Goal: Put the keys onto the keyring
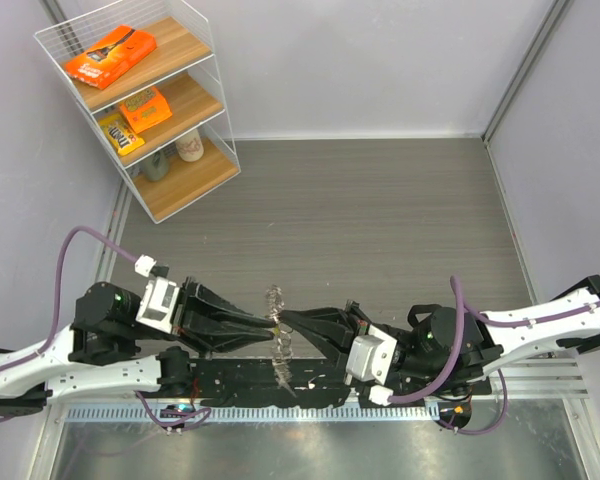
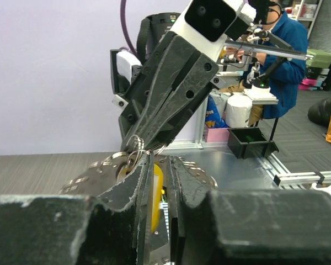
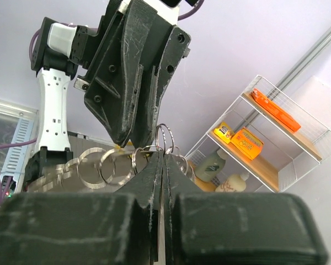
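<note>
The keyring (image 1: 280, 345), a floppy string of silvery rings, hangs between my two grippers over the near middle of the table. My right gripper (image 1: 286, 320) is shut on one of its rings, which stands up above the fingertips in the right wrist view (image 3: 164, 138). My left gripper (image 1: 268, 322) meets it tip to tip. In the left wrist view a brass-yellow key (image 2: 156, 193) sits between the left gripper's (image 2: 159, 163) nearly closed fingers, its tip at the rings (image 2: 107, 163). The silvery key with the dark head is not in view.
A white wire shelf (image 1: 140, 100) with orange snack packs and bottles stands at the back left. A metal rail (image 1: 280, 412) runs along the near table edge. A black bin (image 2: 251, 143) and a person are beyond the table.
</note>
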`<state>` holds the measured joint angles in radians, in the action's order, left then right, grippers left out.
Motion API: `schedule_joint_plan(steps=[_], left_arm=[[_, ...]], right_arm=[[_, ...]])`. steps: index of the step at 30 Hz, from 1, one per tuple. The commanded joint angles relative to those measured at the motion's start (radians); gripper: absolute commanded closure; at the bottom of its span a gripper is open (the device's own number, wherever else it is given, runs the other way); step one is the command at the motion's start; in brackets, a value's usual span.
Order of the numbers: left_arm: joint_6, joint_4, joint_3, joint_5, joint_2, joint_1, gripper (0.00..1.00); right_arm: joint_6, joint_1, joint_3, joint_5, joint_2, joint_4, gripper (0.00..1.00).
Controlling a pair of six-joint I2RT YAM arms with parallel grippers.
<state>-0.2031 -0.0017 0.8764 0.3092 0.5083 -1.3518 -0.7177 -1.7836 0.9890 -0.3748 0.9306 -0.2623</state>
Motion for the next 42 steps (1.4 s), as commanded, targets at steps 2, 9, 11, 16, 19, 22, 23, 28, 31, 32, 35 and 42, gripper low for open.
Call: schedule_joint_plan(steps=[2,9,11,16,19,22,23,28,31,32,35,42], left_arm=[[-0.021,0.035,0.013,0.094,0.021,-0.009,0.72],[-0.016,0.028,-0.001,0.065,-0.007,-0.009,0.61],[-0.016,0.022,-0.004,0.054,-0.013,-0.009,0.59],[-0.013,0.008,-0.014,0.028,-0.034,-0.009,0.55],[-0.006,0.005,-0.027,-0.001,-0.053,-0.009,0.54],[0.001,0.003,-0.033,-0.018,-0.066,-0.009,0.53],[0.002,0.005,-0.034,-0.022,-0.07,-0.009,0.52],[0.011,-0.027,-0.028,-0.03,-0.068,-0.009,0.51],[0.014,-0.032,-0.028,-0.039,-0.065,-0.009,0.51],[0.014,-0.038,-0.03,-0.041,-0.065,-0.009,0.51],[0.013,-0.056,-0.031,-0.07,-0.065,-0.009,0.51],[-0.001,-0.112,-0.045,-0.163,-0.08,-0.01,0.51]], right_arm=[[-0.035,0.01,0.016,-0.058,0.001,-0.068,0.94],[-0.032,0.006,0.007,-0.052,-0.015,-0.071,0.94],[-0.034,0.006,0.001,-0.055,-0.018,-0.084,0.94],[-0.032,0.004,-0.01,-0.065,-0.029,-0.089,0.94],[-0.031,0.004,-0.021,-0.07,-0.039,-0.095,0.95],[-0.028,0.001,-0.029,-0.073,-0.049,-0.1,0.95],[-0.028,0.003,-0.03,-0.073,-0.052,-0.1,0.95],[-0.032,0.001,-0.047,-0.096,-0.061,-0.109,0.94],[-0.023,0.001,-0.061,-0.116,-0.067,-0.114,0.95],[-0.014,0.004,-0.069,-0.13,-0.073,-0.112,0.94],[0.018,0.006,-0.076,-0.162,-0.087,-0.088,0.95],[0.269,0.044,-0.036,-0.259,-0.092,0.151,0.92]])
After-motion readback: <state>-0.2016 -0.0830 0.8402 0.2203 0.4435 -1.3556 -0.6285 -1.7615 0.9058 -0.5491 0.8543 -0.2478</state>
